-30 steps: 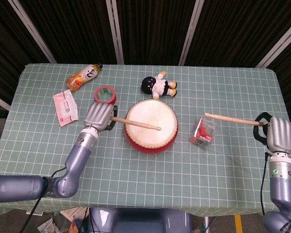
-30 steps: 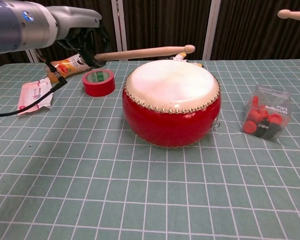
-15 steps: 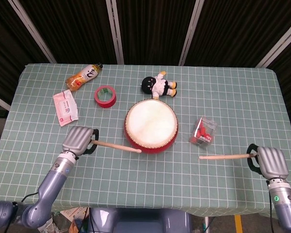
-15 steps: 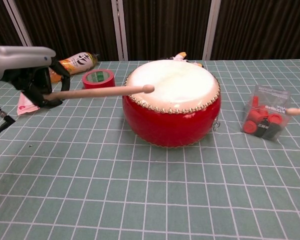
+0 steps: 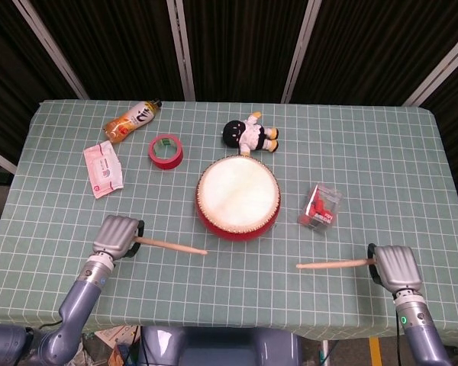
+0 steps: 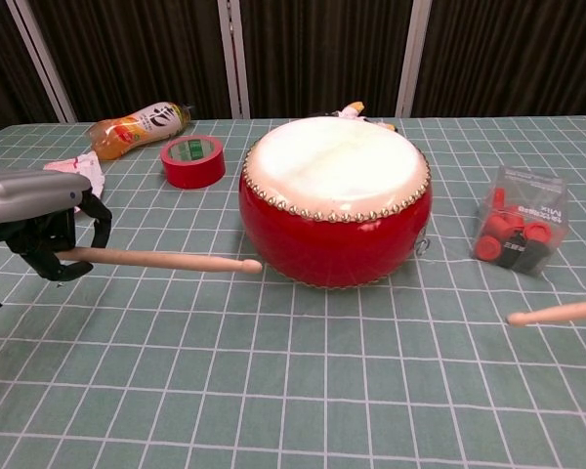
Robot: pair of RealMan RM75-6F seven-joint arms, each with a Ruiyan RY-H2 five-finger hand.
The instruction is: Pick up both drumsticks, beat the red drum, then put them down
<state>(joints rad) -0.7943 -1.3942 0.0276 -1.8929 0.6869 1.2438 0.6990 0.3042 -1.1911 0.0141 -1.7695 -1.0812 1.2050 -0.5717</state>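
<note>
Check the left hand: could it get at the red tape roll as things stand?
Probably not right away. The left hand grips a drumstick, so it has no free grasp. The path itself looks open: the red tape roll lies farther back, with only bare tablecloth between them.

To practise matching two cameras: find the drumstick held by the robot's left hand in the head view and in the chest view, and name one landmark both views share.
Head view: the left drumstick lies lower left, held by the left hand, tip pointing right, below the drum.
Chest view: the same stick sits at the left, tip just left of the drum's base.
Shared landmark: the red drum.
</note>
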